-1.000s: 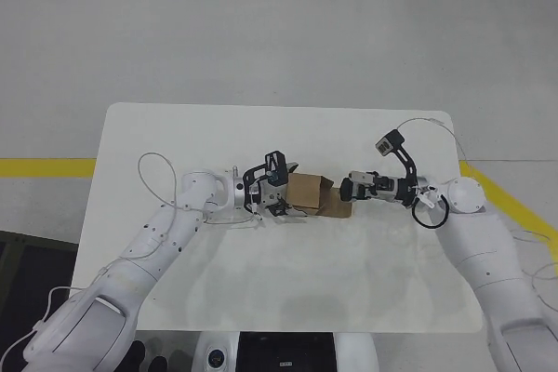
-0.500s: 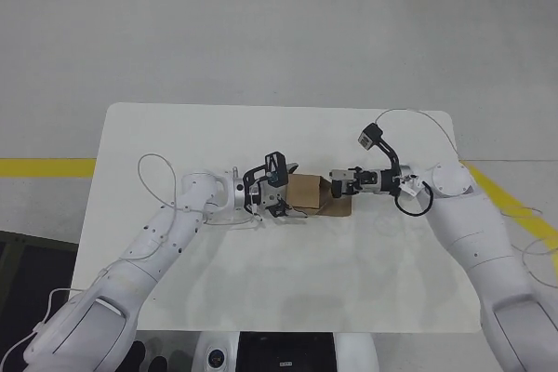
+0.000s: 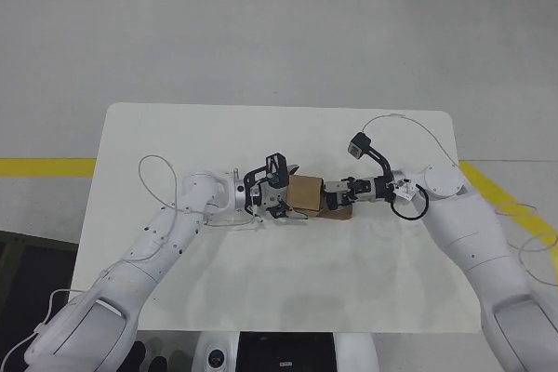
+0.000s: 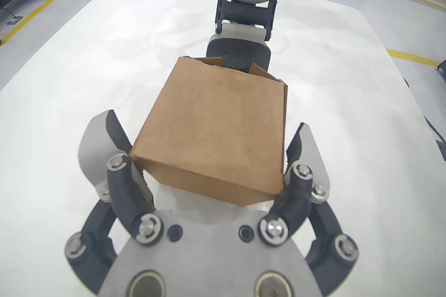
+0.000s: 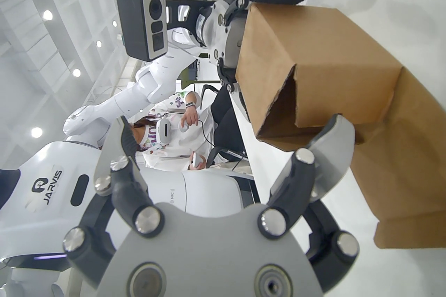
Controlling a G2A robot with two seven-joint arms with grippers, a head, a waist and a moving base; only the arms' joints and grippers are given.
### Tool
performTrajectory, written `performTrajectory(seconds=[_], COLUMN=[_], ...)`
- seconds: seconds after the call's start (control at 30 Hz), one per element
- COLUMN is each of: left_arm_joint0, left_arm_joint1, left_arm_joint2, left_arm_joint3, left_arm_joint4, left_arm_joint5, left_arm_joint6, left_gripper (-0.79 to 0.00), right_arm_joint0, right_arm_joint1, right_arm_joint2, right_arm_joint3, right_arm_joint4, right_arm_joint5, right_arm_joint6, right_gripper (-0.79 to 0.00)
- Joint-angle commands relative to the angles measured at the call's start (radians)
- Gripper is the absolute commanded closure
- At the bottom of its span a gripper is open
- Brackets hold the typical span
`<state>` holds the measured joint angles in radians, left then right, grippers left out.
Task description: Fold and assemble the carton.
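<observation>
Brown carton (image 3: 307,192) sat central on the surface (image 3: 260,279), clamped in the left pincer (image 4: 205,129), while the wide-open right pincer (image 5: 230,126) pressed at its open end, where flaps (image 5: 393,173) likely needed folding inward next.

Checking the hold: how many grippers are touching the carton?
2. The left gripper clamps the carton at its closed end; the right gripper is at the open end, one finger seemingly against it.
</observation>
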<state>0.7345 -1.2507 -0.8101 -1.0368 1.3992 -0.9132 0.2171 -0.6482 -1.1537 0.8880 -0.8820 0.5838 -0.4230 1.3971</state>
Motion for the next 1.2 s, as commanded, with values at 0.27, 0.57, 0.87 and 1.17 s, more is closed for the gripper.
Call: performTrajectory(seconds=[0.27, 0.57, 0.87, 1.17], left_arm_joint0=[0.004, 0.007, 0.011, 0.015], left_arm_joint1=[-0.003, -0.004, -0.004, -0.006], left_arm_joint2=[0.002, 0.0, -0.003, -0.002], left_arm_joint3=[-0.006, -0.008, -0.009, -0.009], left_arm_joint4=[0.008, 0.015, 0.02, 0.018], left_arm_joint5=[0.006, 0.01, 0.014, 0.012], left_arm_joint6=[-0.006, -0.006, -0.008, -0.011], left_gripper=[-0.785, -0.785, -0.785, -0.785], right_arm_joint0=[-0.027, -0.018, -0.001, 0.002], right_arm_joint1=[-0.024, -0.054, -0.076, -0.08], right_arm_joint2=[-0.015, -0.052, -0.07, -0.061], right_arm_joint3=[0.053, 0.06, 0.091, 0.108], right_arm_joint4=[0.088, 0.104, 0.106, 0.106], right_arm_joint5=[-0.054, -0.06, -0.071, -0.073], right_arm_joint6=[-0.054, -0.06, -0.071, -0.073], right_gripper=[-0.785, -0.785, -0.785, -0.785])
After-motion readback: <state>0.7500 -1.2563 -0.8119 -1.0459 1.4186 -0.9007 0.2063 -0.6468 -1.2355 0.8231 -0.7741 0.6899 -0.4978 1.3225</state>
